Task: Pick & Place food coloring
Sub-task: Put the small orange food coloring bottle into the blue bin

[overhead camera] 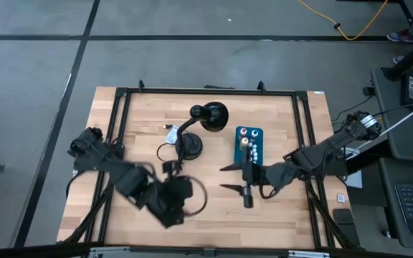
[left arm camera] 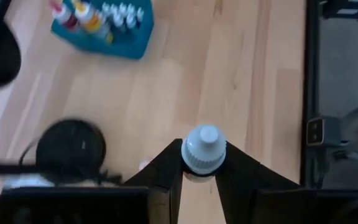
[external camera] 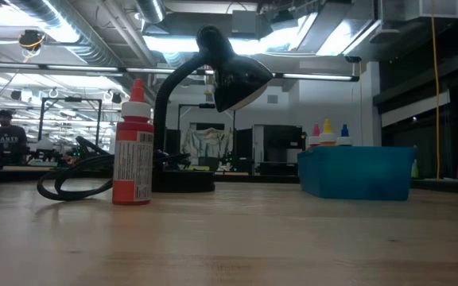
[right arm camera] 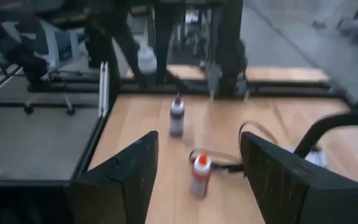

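The tabletop (overhead camera: 278, 215) is light brown wood. The lamp (overhead camera: 208, 118) is black. The box (external camera: 356, 171) is blue-green. One bottle (external camera: 134, 147) is red with a white cap.

Even overhead light; motion blur softening the arm views.

Ceiling strip lights (external camera: 173, 44) are glaring bright in the low view, leaving the desk lamp (external camera: 221, 71) standing as a dark silhouette. The wooden surface (overhead camera: 278, 208) is looking evenly lit, with soft shadows. The left arm (overhead camera: 156, 193) is smearing with motion blur, and the right wrist view is looking hazy throughout.
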